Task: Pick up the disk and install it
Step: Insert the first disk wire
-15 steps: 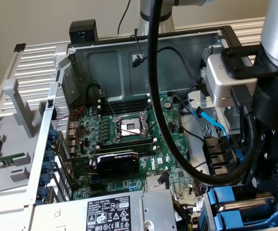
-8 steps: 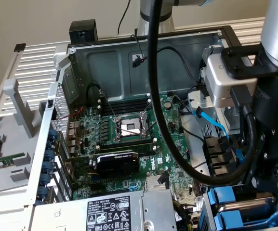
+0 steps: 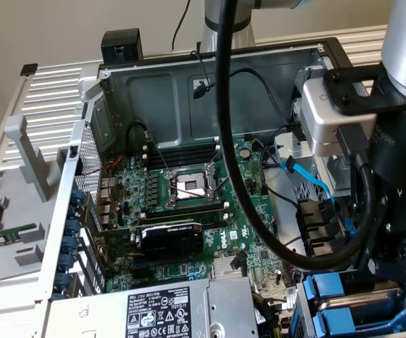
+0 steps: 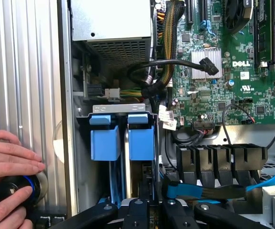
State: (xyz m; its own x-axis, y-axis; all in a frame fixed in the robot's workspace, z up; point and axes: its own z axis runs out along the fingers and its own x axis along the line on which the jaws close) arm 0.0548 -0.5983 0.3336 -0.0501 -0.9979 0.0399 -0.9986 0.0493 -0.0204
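The disk [image 4: 141, 138] stands edge-on in the drive bay of the open computer case, and its bright blue carrier end faces the wrist camera. In the exterior view the disk [image 3: 327, 289] sits at the lower right, just under the arm's black wrist. My gripper [image 4: 151, 212] reaches down over it. The black fingers [image 4: 136, 210] stand close together on either side of the disk's narrow edge. In the exterior view the gripper [image 3: 377, 280] hangs directly over the bay. The grey drive body is mostly hidden inside the slot.
A second blue carrier [image 4: 104, 140] fills the neighbouring slot. A person's hand [image 4: 8, 160] rests on a black knob [image 4: 11, 191] outside the case wall. The motherboard [image 3: 188, 186], the power supply [image 3: 167, 310], a blue cable [image 3: 312, 179] and black cable loops crowd the bay.
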